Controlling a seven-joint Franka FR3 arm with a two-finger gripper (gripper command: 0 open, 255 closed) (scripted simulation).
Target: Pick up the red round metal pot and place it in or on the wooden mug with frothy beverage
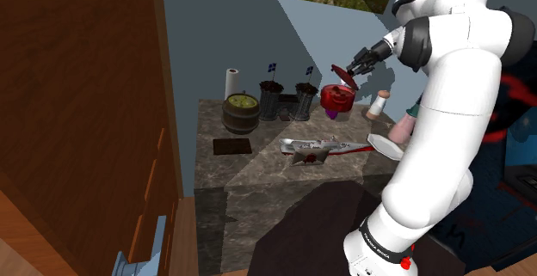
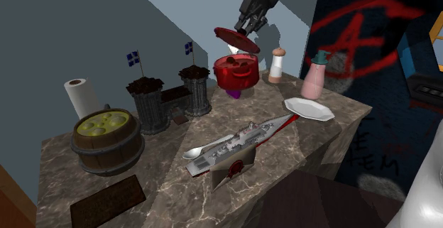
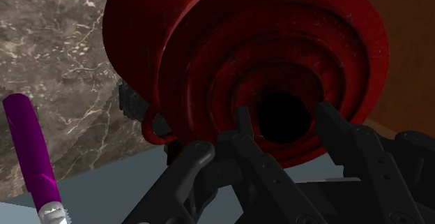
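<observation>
Marbled counter (image 2: 177, 198) meets blue-grey wall (image 2: 71, 28); end effector (image 2: 245, 28) grips red lid (image 2: 233, 38).

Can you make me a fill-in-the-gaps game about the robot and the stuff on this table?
1. The hand holds the red lid up above the red ____.
2. Each of the two dark towers has a little ____ on top.
3. The white plate lies beside the ____ bottle.
Missing words: pot, flag, pink.
</observation>
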